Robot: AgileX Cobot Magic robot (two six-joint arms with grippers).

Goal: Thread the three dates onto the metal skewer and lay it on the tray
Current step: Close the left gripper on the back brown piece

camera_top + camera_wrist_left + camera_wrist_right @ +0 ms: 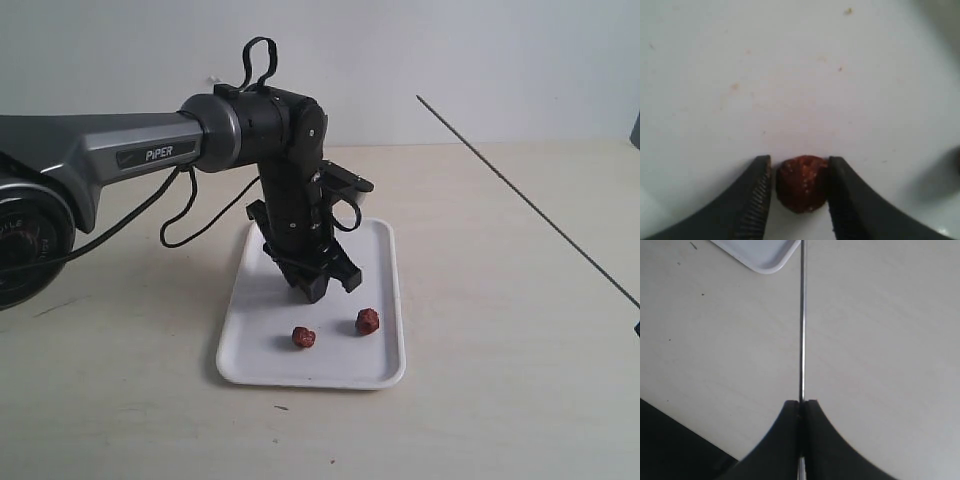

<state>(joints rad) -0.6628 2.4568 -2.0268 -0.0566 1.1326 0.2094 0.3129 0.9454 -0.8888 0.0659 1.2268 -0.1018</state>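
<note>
Reddish-brown date point(802, 184) lies on the tray point(790, 75) between the left fingers point(752, 205).

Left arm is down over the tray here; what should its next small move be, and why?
Probably close the left pincer firmly on the date: its fingers flank that date on the tray, grip unconfirmed, while the right pincer holds the metal skewer.
</note>
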